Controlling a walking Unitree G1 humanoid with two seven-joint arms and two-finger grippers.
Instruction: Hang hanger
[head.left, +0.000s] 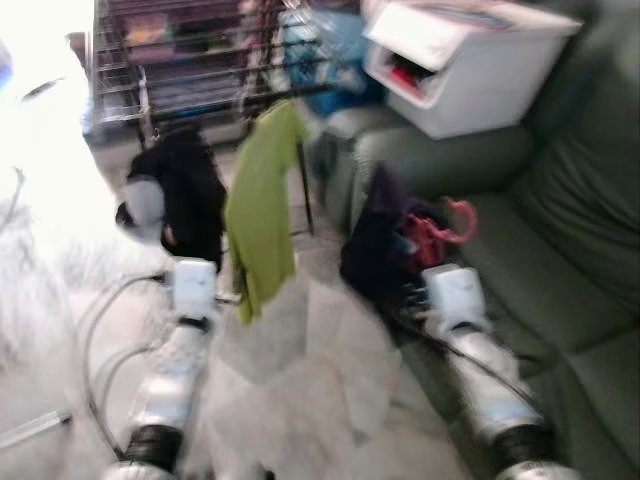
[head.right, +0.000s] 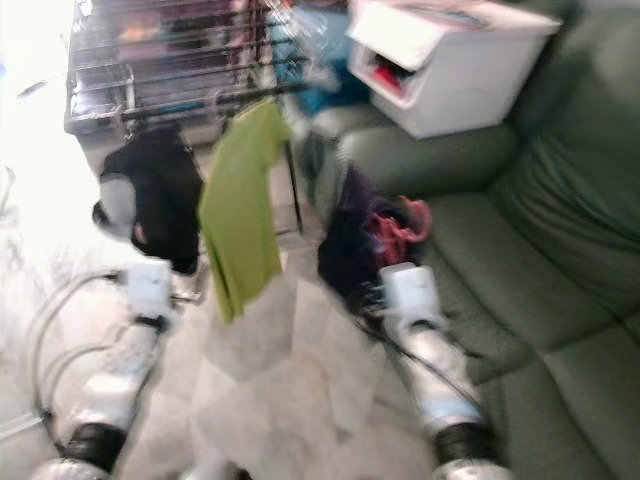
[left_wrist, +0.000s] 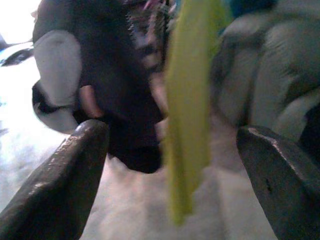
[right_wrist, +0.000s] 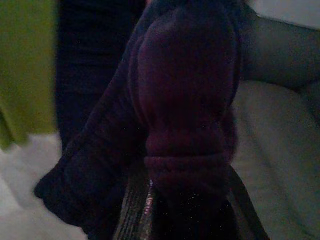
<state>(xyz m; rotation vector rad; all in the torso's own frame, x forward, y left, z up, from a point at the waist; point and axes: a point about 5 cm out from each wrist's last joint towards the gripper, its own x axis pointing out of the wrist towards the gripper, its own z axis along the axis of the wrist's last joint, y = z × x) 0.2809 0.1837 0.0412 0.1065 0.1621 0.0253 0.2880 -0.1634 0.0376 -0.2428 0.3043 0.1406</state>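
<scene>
The red hanger (head.left: 440, 228) is sitting just ahead of the right gripper (head.left: 408, 288), hook curling up and toward the sofa (head.left: 560, 250), wrapped in a dark purple garment (right_wrist: 185, 110). The garment is covering the right gripper's fingers, so their state cannot be told. The left gripper (left_wrist: 172, 165) is standing wide open and empty, facing a green shirt (head.left: 262, 205) and black garment (head.left: 190, 195) hanging on the rail (head.left: 250, 105). Bare floor (head.left: 300, 390) is lying between the arms.
</scene>
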